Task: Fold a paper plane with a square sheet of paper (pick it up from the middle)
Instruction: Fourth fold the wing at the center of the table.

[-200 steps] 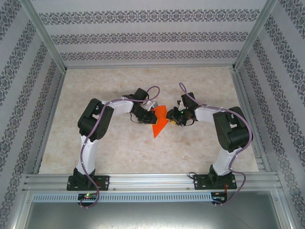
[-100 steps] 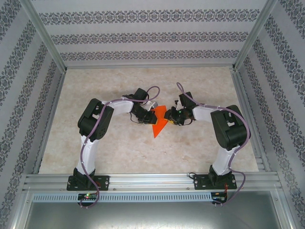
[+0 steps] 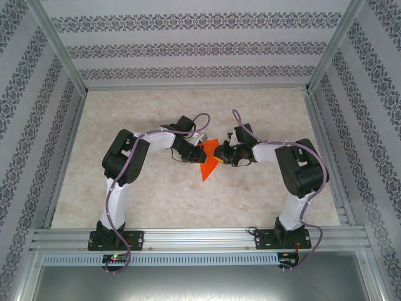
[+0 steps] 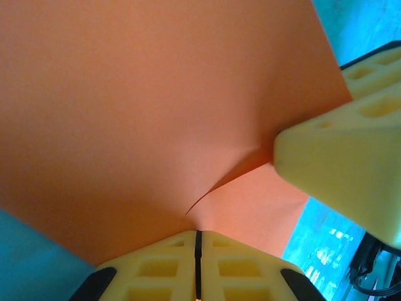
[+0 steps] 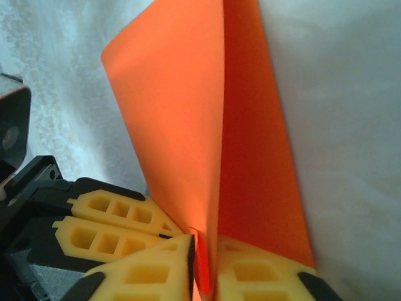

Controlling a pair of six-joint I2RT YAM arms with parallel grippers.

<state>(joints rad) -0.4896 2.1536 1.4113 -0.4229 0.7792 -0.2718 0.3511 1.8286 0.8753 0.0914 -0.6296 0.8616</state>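
The square sheet of paper point(image 3: 208, 164) is bright orange-red and hangs between both grippers over the middle of the table, bent along a crease, its pointed corner toward the near side. My left gripper point(image 3: 199, 152) is shut on one edge; in the left wrist view its jaws point(image 4: 198, 233) meet with the paper point(image 4: 156, 94) pinched between them. My right gripper point(image 3: 220, 154) is closing on the opposite side, and in the right wrist view the folded paper point(image 5: 188, 125) runs down between its fingertips point(image 5: 203, 251). The paper plane is not finished yet.
The marbled table point(image 3: 156, 194) lies below, with patterned walls point(image 3: 200, 44) around it and metal frame rails point(image 3: 200, 238) along the near edge. Both arms bend inward, their wrists close together. The left gripper's yellow fingers point(image 5: 106, 213) sit beside the right one.
My right gripper has moved a little left toward the paper and its jaws are closing on it. The left gripper has stayed put, still clamped on the sheet.
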